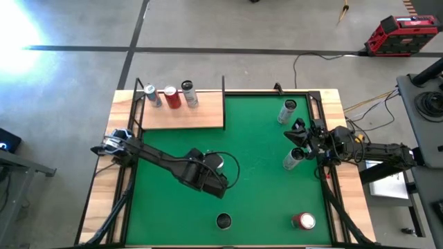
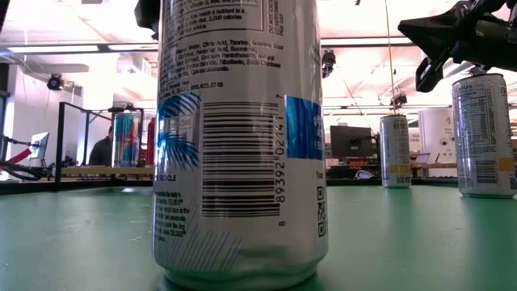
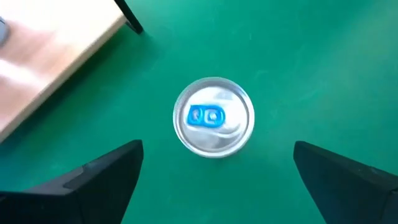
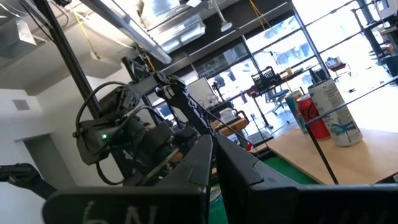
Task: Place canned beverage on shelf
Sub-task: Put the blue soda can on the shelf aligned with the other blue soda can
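A green mat (image 1: 256, 159) covers the light-wood table (image 1: 105, 162), whose bare wood shows along the left and right edges. The table stands on a grey concrete floor (image 1: 228, 28) crossed by dark lines. A red and black tool case (image 1: 402, 34) sits on the floor beyond the table's far right corner. Cables (image 1: 367, 105) trail across the floor near the table's right side. In the room behind, a monitor (image 2: 351, 143) stands on a desk, and a person (image 2: 102, 149) sits at far left.
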Robot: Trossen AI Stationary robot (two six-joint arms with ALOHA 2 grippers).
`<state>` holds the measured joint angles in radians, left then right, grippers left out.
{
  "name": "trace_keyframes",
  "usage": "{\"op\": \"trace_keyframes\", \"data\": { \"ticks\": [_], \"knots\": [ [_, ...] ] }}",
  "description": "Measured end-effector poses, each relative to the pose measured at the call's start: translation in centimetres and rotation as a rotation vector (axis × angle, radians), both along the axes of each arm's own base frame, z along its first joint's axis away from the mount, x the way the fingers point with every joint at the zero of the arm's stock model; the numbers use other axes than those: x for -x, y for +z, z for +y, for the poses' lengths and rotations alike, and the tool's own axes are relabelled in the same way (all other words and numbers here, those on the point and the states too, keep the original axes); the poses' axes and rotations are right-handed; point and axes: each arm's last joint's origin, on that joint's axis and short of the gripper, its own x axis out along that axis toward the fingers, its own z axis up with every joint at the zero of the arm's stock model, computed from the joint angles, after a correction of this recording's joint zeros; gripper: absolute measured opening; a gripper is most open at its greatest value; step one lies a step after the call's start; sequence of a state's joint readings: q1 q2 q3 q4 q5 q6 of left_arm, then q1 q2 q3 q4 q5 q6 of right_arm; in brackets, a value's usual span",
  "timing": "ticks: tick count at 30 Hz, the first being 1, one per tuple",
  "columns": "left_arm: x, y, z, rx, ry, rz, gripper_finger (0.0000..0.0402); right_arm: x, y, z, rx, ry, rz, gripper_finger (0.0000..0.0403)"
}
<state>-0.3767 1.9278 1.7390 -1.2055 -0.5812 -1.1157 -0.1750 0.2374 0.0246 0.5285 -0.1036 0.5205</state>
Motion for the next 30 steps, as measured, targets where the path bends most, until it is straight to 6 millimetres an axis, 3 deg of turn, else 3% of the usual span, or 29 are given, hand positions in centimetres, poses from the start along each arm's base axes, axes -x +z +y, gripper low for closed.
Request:
{"op": "trace_keyframes", "data": {
  "ticks": [11,19,24,30],
  "knots": [
    [-1.4,-1.0,2.1,0.018,0.102,-0.020,0.0398,0.0,0.0,0.0,0.000,0.000,0.000,0.0013],
    [-2.5,-2.4,4.6,0.183,0.252,0.022,0.0398,0.0,0.0,0.0,0.000,0.000,0.000,0.0013],
    [-2.6,-2.5,5.2,0.270,0.320,0.025,0.0397,0.0,0.0,0.0,0.000,0.000,0.000,0.0013],
    [-2.6,-2.5,5.1,0.278,0.327,0.014,0.0359,0.0,0.0,0.0,0.000,0.000,0.000,0.0013]
  ]
}}
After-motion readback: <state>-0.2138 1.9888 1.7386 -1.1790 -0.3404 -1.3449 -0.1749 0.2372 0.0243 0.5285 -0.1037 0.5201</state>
